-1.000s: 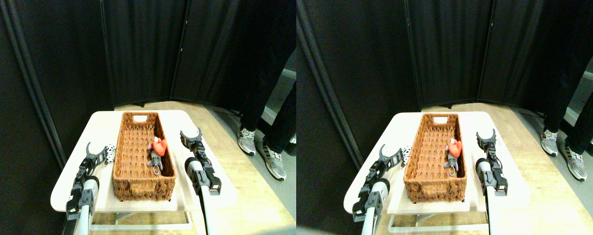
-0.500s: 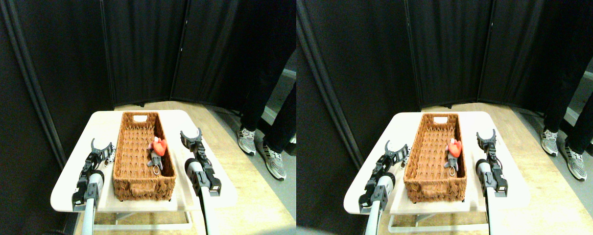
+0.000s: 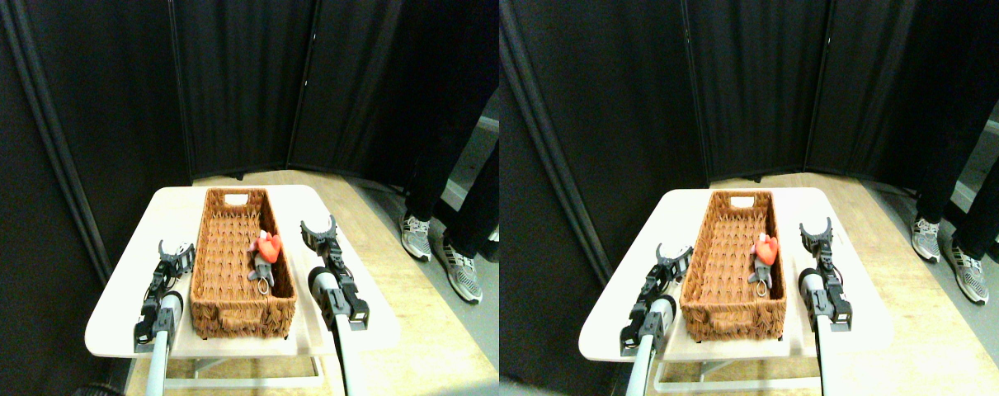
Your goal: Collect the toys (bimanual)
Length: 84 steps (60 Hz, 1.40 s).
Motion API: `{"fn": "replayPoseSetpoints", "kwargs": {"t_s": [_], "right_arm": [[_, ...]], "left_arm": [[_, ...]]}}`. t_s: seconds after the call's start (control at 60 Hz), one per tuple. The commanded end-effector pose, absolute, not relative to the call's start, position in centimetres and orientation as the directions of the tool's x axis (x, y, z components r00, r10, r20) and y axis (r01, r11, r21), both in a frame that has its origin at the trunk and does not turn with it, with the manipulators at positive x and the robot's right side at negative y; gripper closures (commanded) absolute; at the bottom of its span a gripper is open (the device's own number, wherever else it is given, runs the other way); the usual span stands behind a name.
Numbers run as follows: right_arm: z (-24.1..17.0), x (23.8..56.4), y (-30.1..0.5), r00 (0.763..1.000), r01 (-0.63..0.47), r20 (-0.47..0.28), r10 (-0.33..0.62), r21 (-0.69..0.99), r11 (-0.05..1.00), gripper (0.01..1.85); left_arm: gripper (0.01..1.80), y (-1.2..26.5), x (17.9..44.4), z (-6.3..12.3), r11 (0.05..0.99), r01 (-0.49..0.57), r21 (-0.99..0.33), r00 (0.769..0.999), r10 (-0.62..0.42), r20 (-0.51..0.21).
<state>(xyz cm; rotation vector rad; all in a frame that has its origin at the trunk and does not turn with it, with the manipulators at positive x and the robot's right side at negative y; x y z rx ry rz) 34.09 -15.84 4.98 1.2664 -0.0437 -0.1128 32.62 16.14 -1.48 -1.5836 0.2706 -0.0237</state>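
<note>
Left end effector (image 3: 175, 251) hovers low over the tabletop (image 3: 120, 305), just beside the left long wall of the basket (image 3: 233, 309). Its jaws are spread wide apart. The black-and-white spotted toy (image 3: 188, 247) is almost hidden by it: only a pale speck shows at the jaw tips, against the basket wall. Cannot tell whether the jaws already touch it.

Right end effector (image 3: 318, 232) stands clear of the basket on its right side, jaws wide apart, holding nothing. No toy is visible on the tabletop near it.

Between the two end effectors, inside the basket and nearer the right one, lie the grey toy (image 3: 259, 266) and the red heart toy (image 3: 268, 245), touching each other against the right wall. A metal ring shows at the near end of the grey one.

Beyond the right end effector, off the tabletop, a person's legs and shoes (image 3: 437, 247) stand on the floor, well apart from the work.

Step in hand, by my reading: left-side pick of the spotted toy, right side idle. Two toys are collected.

The next move calls for settling the left jaws around the toy and closing without pinching the basket weave, then lifting above the rim and carrying right before release.
</note>
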Motion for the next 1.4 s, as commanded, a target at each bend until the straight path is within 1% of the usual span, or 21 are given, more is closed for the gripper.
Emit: {"fn": "replayPoseSetpoints", "kwargs": {"t_s": [0.017,0.167,0.317,0.483,0.533,0.583,0.65,0.767,0.8,0.85,0.867,0.9,0.917,0.933,0.95,0.983,1.017,1.067,1.25,1.35,1.4], "right_arm": [[5.8,34.1,-15.6,0.992,0.022,0.015,-0.123,0.954,0.298,1.37],[5.9,34.3,-15.6,0.993,0.020,0.016,-0.116,0.954,0.301,1.37],[5.8,34.4,-15.2,0.992,0.026,0.011,-0.122,0.953,0.300,1.34],[5.7,34.5,-15.2,0.993,0.022,0.016,-0.121,0.950,0.313,1.33],[5.7,34.5,-15.2,0.992,0.027,0.011,-0.125,0.953,0.302,1.34],[5.8,34.5,-15.1,0.992,0.027,0.012,-0.126,0.952,0.306,1.32],[5.8,34.6,-15.0,0.992,0.023,0.015,-0.122,0.953,0.301,1.32],[5.8,34.7,-14.9,0.992,0.018,0.018,-0.125,0.960,0.280,1.32],[5.8,34.7,-14.8,0.992,0.020,0.015,-0.124,0.961,0.276,1.32],[5.8,34.8,-14.8,0.992,0.022,0.014,-0.125,0.960,0.279,1.32],[5.8,34.9,-14.8,0.992,0.023,0.013,-0.125,0.960,0.281,1.32],[5.7,34.9,-14.8,0.992,0.021,0.014,-0.126,0.961,0.274,1.33],[5.7,34.9,-14.8,0.992,0.020,0.015,-0.126,0.962,0.273,1.32],[5.7,35.0,-14.8,0.992,0.018,0.017,-0.126,0.961,0.276,1.31],[5.7,35.0,-14.9,0.992,0.016,0.020,-0.125,0.959,0.282,1.30],[5.7,35.0,-14.9,0.992,0.015,0.021,-0.124,0.959,0.282,1.29],[5.7,35.0,-14.9,0.991,0.014,0.023,-0.129,0.961,0.277,1.29],[5.7,35.0,-15.0,0.990,0.012,0.027,-0.136,0.961,0.276,1.29],[5.6,35.3,-15.2,0.989,0.011,0.031,-0.146,0.960,0.279,1.29],[5.6,35.3,-15.3,0.989,0.017,0.025,-0.145,0.961,0.276,1.27],[5.6,35.3,-15.3,0.989,0.015,0.025,-0.143,0.963,0.268,1.28]], "left_arm": [[1.10,16.1,33.2,-1.9,-0.027,-0.135,-0.990,0.982,-0.134,-0.130],[1.10,16.2,33.3,-2.4,-0.038,-0.143,-0.989,0.985,-0.102,-0.138],[1.14,16.3,33.5,-3.0,-0.050,-0.143,-0.988,0.984,-0.114,-0.137],[1.16,16.9,33.7,-4.0,-0.053,-0.171,-0.984,0.983,-0.083,-0.166],[1.21,17.0,33.8,-4.3,-0.062,-0.177,-0.982,0.981,-0.087,-0.171],[1.24,16.9,33.8,-4.3,-0.072,-0.184,-0.980,0.980,-0.087,-0.177],[1.28,16.6,34.0,-4.3,-0.062,-0.187,-0.980,0.980,-0.079,-0.182],[1.26,16.6,34.2,-4.7,-0.083,-0.188,-0.979,0.981,-0.070,-0.183],[1.31,16.5,34.4,-5.1,-0.100,-0.180,-0.979,0.983,-0.053,-0.175],[1.35,16.5,34.5,-5.2,-0.103,-0.174,-0.979,0.984,-0.055,-0.169],[1.41,16.5,34.6,-5.3,-0.105,-0.168,-0.980,0.985,-0.060,-0.163],[1.62,16.5,34.7,-5.5,-0.120,-0.153,-0.981,0.988,-0.041,-0.149],[1.68,16.5,34.7,-5.5,-0.122,-0.147,-0.982,0.989,-0.034,-0.144],[1.79,16.5,34.8,-5.4,-0.122,-0.143,-0.982,0.990,-0.022,-0.141],[1.80,16.5,34.8,-5.4,-0.118,-0.143,-0.983,0.990,-0.010,-0.143],[1.80,16.6,34.8,-5.4,-0.113,-0.145,-0.983,0.989,-0.004,-0.146],[1.80,16.7,34.8,-5.3,-0.083,-0.144,-0.986,0.989,0.029,-0.147],[1.80,16.8,34.8,-5.3,-0.051,-0.140,-0.989,0.989,0.044,-0.143],[1.80,17.3,34.7,-5.4,-0.042,-0.141,-0.989,0.985,0.096,-0.144],[1.80,17.6,34.7,-5.1,-0.046,-0.120,-0.992,0.988,0.093,-0.124],[1.80,17.8,34.8,-5.0,-0.027,-0.115,-0.993,0.990,0.083,-0.117]]}}
